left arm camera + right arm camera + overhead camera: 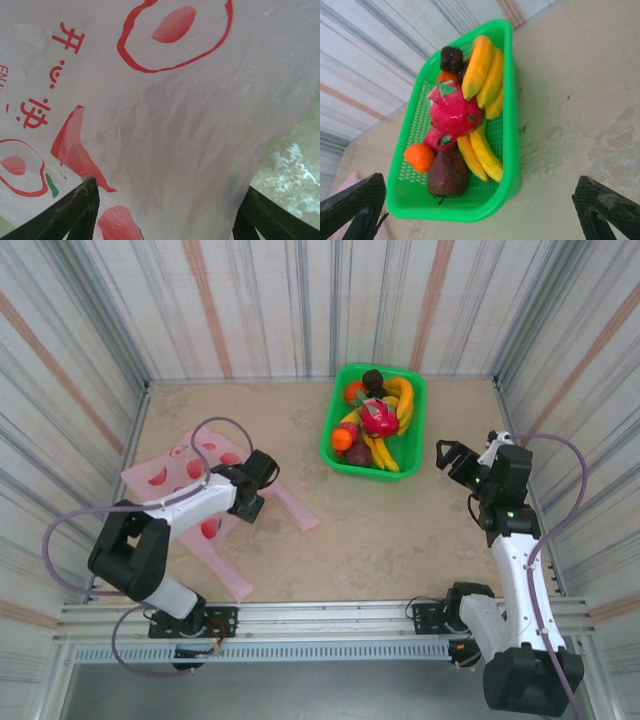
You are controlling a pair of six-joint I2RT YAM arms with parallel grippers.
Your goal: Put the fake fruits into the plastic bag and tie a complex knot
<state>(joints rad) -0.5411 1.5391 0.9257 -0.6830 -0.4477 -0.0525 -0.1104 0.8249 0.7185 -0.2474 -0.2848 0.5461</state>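
Both apart: left jaws astride the plastic bag [190, 125], perhaps against it; right jaws short of the fake fruits [455, 114].

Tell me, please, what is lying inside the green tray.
Bananas, a dragon fruit, an orange, a dark purple fruit and a small dark piece. Anything beneath them is covered.

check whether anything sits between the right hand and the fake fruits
Nothing visible does. The right hand is open, with bare table between it and the green tray. The fake fruits lie uncovered in the tray, so only its low near wall faces the hand.
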